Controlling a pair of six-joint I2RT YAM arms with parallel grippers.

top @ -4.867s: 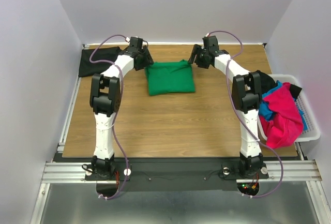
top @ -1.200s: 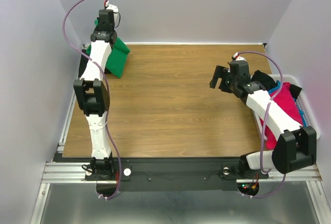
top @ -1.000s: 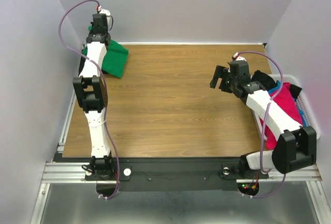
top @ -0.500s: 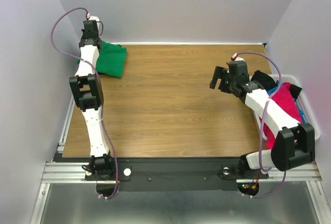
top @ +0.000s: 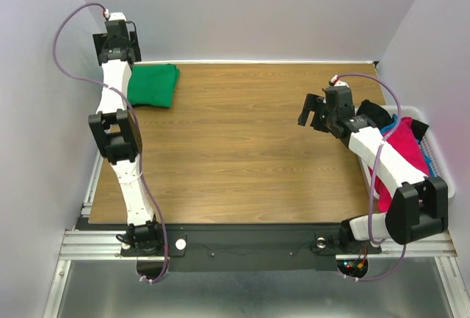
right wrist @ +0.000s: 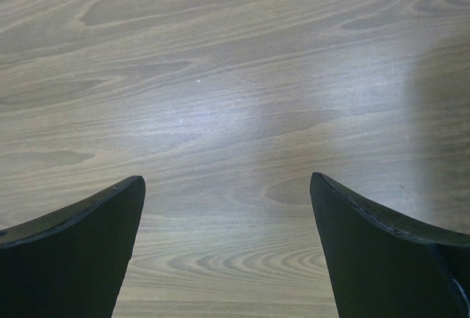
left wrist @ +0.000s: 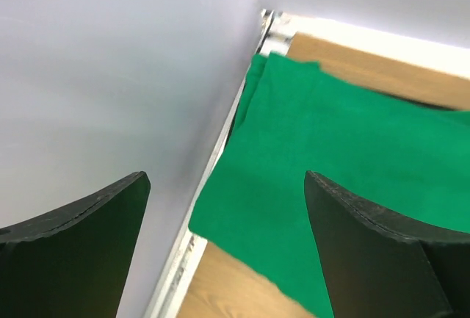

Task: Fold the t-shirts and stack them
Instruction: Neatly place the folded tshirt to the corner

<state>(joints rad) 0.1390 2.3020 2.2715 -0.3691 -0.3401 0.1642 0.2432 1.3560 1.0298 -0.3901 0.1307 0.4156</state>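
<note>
White basket (top: pixel 443 177) at right edge: magenta tee (top: pixel 404 160) heaped among blue and black cloth. Right gripper (top: pixel 314 112) gapes wide, empty, over bare table (top: pixel 242 156). Far-left corner: folded green tee (top: pixel 153 85) lies flat, left gripper (left wrist: pixel 228 237) wide apart above it, gripping nothing.

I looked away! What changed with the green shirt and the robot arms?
The left gripper carried the folded green t-shirt from the far middle of the table to the far left corner, then let go and lifted off. The right gripper drew back toward the basket. The clothes in it stayed put.
</note>
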